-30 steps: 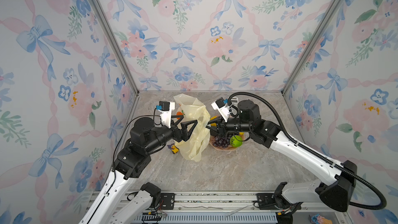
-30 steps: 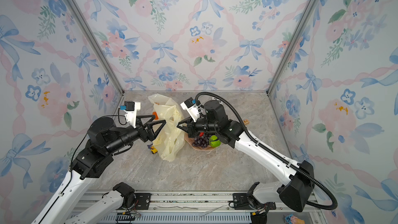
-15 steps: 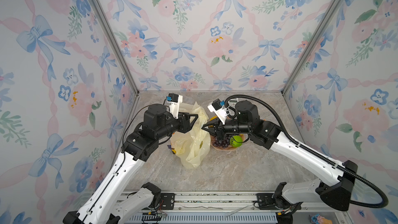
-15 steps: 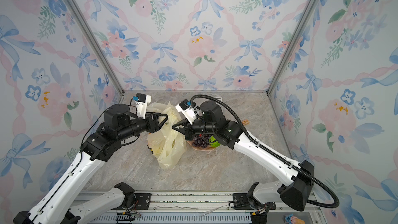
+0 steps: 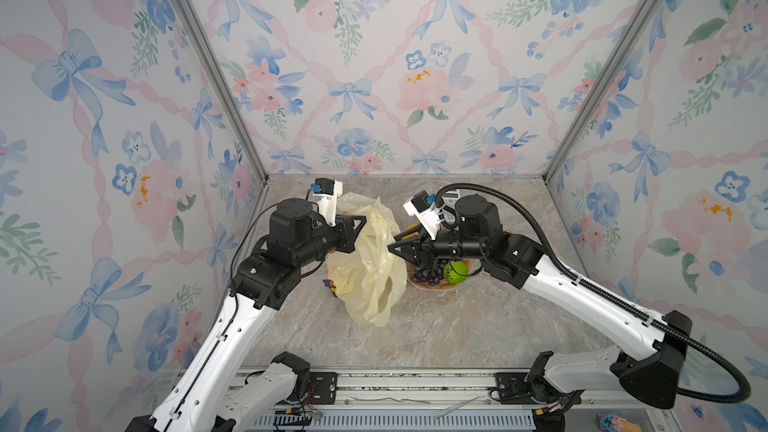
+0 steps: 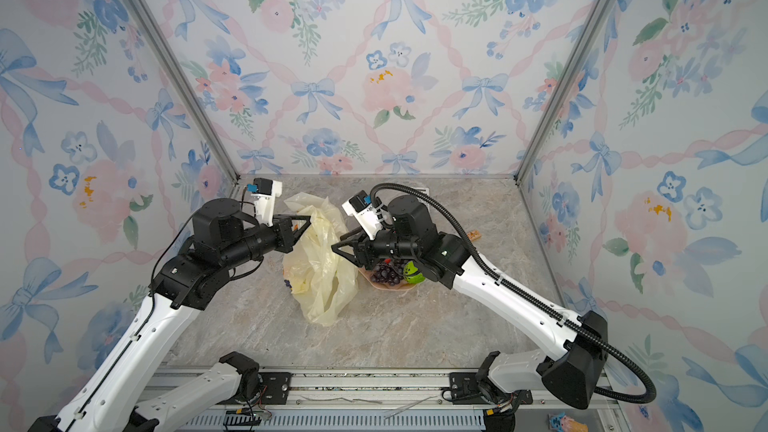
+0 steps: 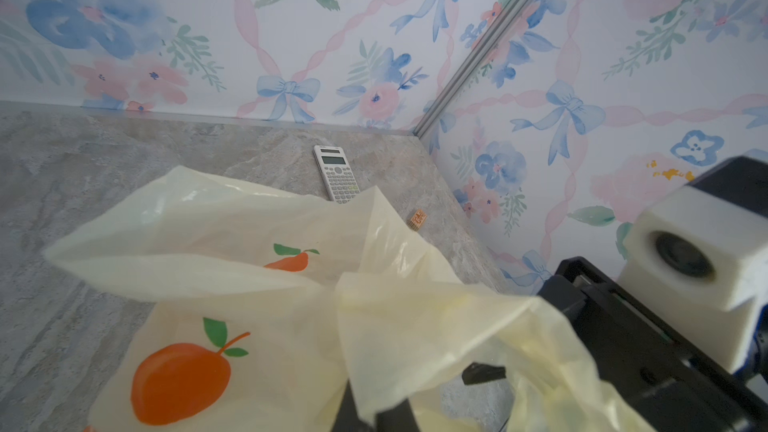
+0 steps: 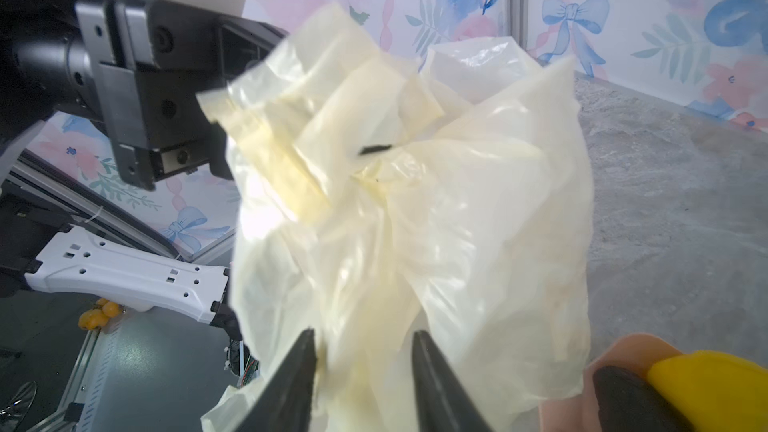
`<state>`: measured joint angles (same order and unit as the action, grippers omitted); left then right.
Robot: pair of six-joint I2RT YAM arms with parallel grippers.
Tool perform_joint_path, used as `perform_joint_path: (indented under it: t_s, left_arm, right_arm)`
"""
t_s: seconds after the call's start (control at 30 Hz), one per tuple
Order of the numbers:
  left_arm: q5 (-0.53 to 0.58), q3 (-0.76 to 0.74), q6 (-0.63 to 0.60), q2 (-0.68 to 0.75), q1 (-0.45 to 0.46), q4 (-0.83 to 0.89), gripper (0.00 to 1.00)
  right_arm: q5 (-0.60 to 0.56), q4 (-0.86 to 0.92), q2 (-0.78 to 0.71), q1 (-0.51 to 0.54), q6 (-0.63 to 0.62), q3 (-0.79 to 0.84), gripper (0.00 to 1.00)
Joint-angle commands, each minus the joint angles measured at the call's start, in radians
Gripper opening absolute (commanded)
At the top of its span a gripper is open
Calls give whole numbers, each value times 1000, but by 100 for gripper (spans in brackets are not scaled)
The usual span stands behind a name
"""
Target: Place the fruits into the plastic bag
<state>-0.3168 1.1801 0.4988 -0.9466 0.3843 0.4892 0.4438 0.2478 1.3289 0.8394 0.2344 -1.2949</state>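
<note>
Left fingers (image 5: 355, 224) pinched shut on plastic bag (image 5: 374, 280) top edge, mid-frame. Right fingers (image 5: 402, 253) parted, just right of bag. Fruits (image 5: 455, 272) lower right of them; right arm nearer.

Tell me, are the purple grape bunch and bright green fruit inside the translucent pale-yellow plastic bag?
No: the grape bunch and green fruit sit on the pink scalloped plate beside the bag.

Place: robot lab booth
Walls: floral bow-print panels (image 5: 374, 56), aluminium corner posts (image 5: 214, 72)
Base: grey marble-look tabletop (image 5: 436, 334), metal rail (image 5: 415, 384)
</note>
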Motion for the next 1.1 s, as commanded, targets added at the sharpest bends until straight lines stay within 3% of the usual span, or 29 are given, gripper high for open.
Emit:
perform_joint_path:
  t_s: [0.0,0.2,0.3,0.57,0.8,0.9,0.93,1.07]
  left_arm:
    - [-82,-16,8,23,-36,-13,0]
    - [-248,-66,39,37,-95,-89,0]
    - [-289,-71,46,42,-121,-91,0]
    - [-340,-105,108,59,-140,-142,0]
    - [-366,-103,113,59,-141,-143,0]
    - [-374,-107,110,57,-143,-142,0]
    - [-375,-109,109,56,-142,-141,0]
    - [-375,-114,97,56,-159,-141,0]
  right_arm:
    - [-91,71,-70,-7,46,13,83]
    - [-216,168,-208,0,32,98,98]
    - [-219,219,-219,25,-6,103,98]
    - [-395,205,-107,229,-103,64,98]
    - [-481,220,61,266,-168,-45,97]
    - [-507,198,81,267,-174,-54,87]
    - [-519,188,80,268,-171,-55,78]
    - [-586,162,40,265,-147,-26,20]
